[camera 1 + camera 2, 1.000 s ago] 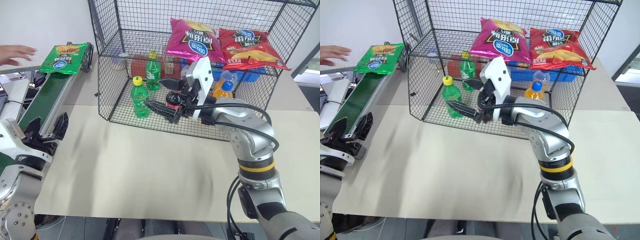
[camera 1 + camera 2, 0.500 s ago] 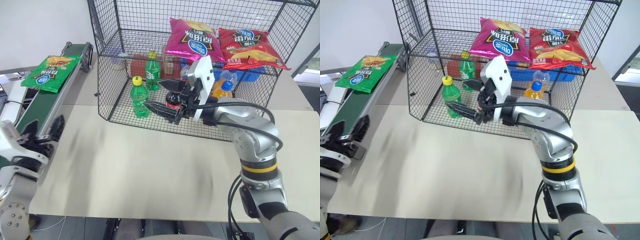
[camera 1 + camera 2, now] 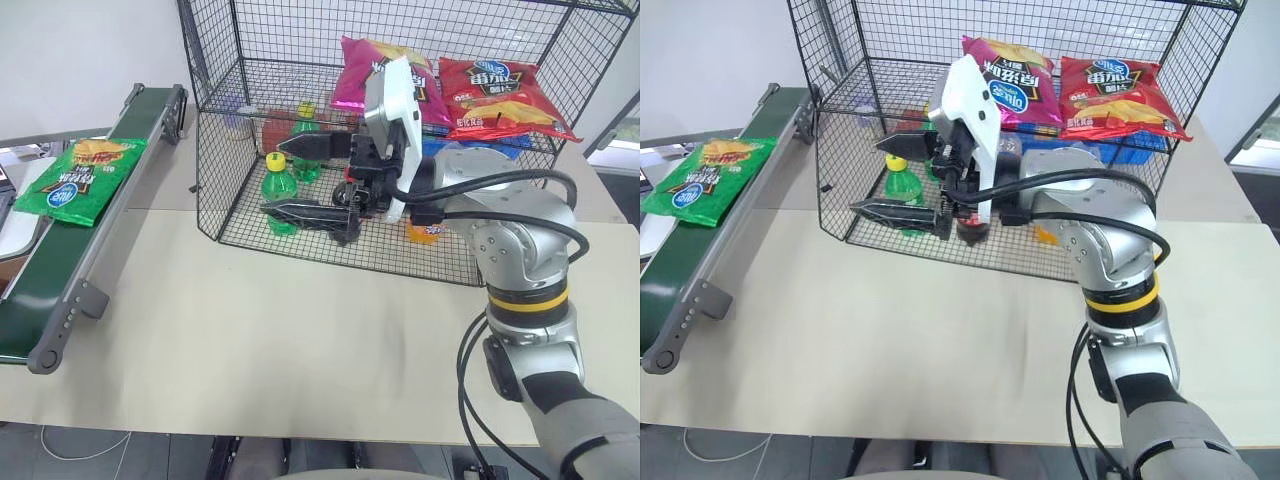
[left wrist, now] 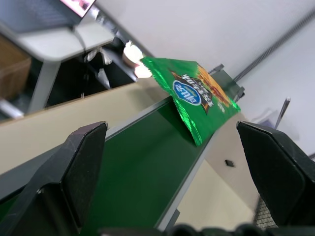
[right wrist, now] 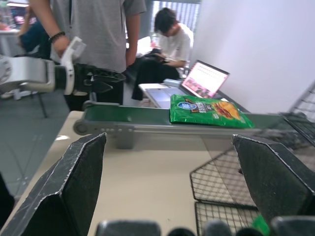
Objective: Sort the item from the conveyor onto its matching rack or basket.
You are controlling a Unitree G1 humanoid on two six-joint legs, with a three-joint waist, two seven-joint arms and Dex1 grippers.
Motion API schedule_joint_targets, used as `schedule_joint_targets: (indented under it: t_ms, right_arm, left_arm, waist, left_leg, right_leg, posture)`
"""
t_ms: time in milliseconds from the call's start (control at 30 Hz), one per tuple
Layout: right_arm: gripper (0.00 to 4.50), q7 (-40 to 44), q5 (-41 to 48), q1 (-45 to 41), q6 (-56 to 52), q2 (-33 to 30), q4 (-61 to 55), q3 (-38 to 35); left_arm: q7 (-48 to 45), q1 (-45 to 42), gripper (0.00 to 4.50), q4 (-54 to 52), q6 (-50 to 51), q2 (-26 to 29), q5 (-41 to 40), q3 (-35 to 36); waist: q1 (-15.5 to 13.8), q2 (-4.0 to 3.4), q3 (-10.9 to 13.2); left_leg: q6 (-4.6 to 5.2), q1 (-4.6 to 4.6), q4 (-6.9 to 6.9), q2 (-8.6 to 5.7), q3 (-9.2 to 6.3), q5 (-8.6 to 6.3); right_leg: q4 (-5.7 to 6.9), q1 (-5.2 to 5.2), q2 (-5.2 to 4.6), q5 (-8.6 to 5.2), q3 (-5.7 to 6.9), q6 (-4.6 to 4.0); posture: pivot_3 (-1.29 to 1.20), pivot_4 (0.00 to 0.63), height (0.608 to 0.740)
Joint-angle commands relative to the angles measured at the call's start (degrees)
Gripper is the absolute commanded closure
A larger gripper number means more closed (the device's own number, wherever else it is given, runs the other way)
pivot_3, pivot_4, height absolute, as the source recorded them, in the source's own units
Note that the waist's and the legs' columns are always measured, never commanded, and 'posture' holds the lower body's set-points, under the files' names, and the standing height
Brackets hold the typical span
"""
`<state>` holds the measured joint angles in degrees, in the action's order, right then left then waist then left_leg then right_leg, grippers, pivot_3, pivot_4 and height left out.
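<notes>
The item, a shiny green chip bag [image 3: 78, 180], lies flat on the dark green conveyor [image 3: 58, 272] about halfway along, overhanging its outer edge. My left gripper [image 4: 170, 125] is open and points along the belt at the bag [image 4: 197, 96], still short of it. It also shows in the right wrist view [image 5: 101, 81], near the belt's end. My right gripper [image 3: 275, 177] is open and empty, hanging level in front of the black wire rack [image 3: 215, 150] and pointing toward the conveyor. Ahead of it in the right wrist view, the bag [image 5: 206, 110] rests on the belt.
On the rack's upper shelf lie a magenta bag [image 3: 1015, 75] and a red bag [image 3: 500, 95]. Green bottles [image 3: 278, 180] and a blue crate [image 3: 500, 148] sit below. Beyond the conveyor are a laptop [image 5: 204, 78], a standing person [image 5: 93, 29] and a seated person [image 5: 170, 34].
The green bag has ridden down the belt toward me and the person's hand has gone. My left gripper swung out to the left. My right gripper rose and turned further left.
</notes>
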<state>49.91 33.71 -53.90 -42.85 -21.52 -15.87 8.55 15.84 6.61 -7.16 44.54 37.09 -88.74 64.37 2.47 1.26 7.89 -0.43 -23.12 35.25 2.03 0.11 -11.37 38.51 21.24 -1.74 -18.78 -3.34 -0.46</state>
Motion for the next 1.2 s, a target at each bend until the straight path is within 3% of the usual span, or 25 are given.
schedule_joint_targets:
  t_ms: [33,200,433,700,1133,1200]
  right_arm:
    - [0.0,0.2,0.08,-1.55,1.56,0.38,-0.48,-0.45]
    - [0.0,-0.15,-0.02,-1.42,1.18,0.51,-0.83,-0.49]
    - [0.0,-1.66,-0.09,-1.46,0.72,0.62,-1.08,-1.03]
    - [0.0,-2.65,0.47,-1.57,0.15,0.39,-1.54,-1.18]
    - [0.0,-3.1,0.6,-1.94,0.09,0.49,-1.17,-1.02]
    - [0.0,-3.11,0.61,-1.94,0.13,0.54,-1.15,-1.0]
  left_arm:
    - [1.85,-0.21,0.01,4.39,1.63,2.45,-8.24,1.38]
    - [1.12,0.1,0.01,11.8,2.87,5.7,-13.35,1.87]
    - [-1.67,0.36,0.01,19.59,3.94,8.86,-11.35,0.66]
    - [-3.23,-0.9,0.01,23.43,6.31,9.08,-12.46,0.31]
    - [-10.15,0.63,0.01,22.87,8.42,8.74,-6.29,-1.0]
    - [-10.54,0.58,0.51,22.13,8.39,8.36,-6.13,-0.99]
  waist:
    - [-0.05,0.0,0.0]
    - [0.04,0.0,0.0]
    - [0.02,0.01,0.01]
    - [0.03,0.03,0.01]
    - [0.12,0.03,0.01]
    - [0.13,0.03,0.01]
  left_leg:
    - [0.0,0.0,0.0,-0.01,0.0,0.0]
    - [0.0,0.05,-0.05,-0.04,-0.01,0.0]
    - [-0.01,0.16,-0.15,-0.09,0.06,0.0]
    - [-0.01,0.16,-0.19,-0.08,0.06,0.0]
    - [-0.02,0.24,-0.32,-0.07,0.11,0.0]
    - [-0.02,0.24,-0.34,-0.07,0.11,0.0]
  right_leg:
    - [0.0,0.0,-0.06,0.0,0.03,0.0]
    - [0.05,0.06,-0.61,0.0,0.88,-0.01]
    - [0.04,0.04,-0.73,0.0,1.0,-0.01]
    - [0.02,0.05,-0.8,0.01,1.0,-0.02]
    - [-0.02,0.06,-0.9,0.01,0.98,-0.04]
    - [-0.05,0.07,-0.92,0.01,0.98,-0.05]
  posture:
    - [0.0,0.15,0.74]
    - [0.0,0.15,0.74]
    - [0.0,0.15,0.74]
    - [0.0,0.15,0.74]
    - [0.0,0.15,0.74]
    - [0.0,0.15,0.74]
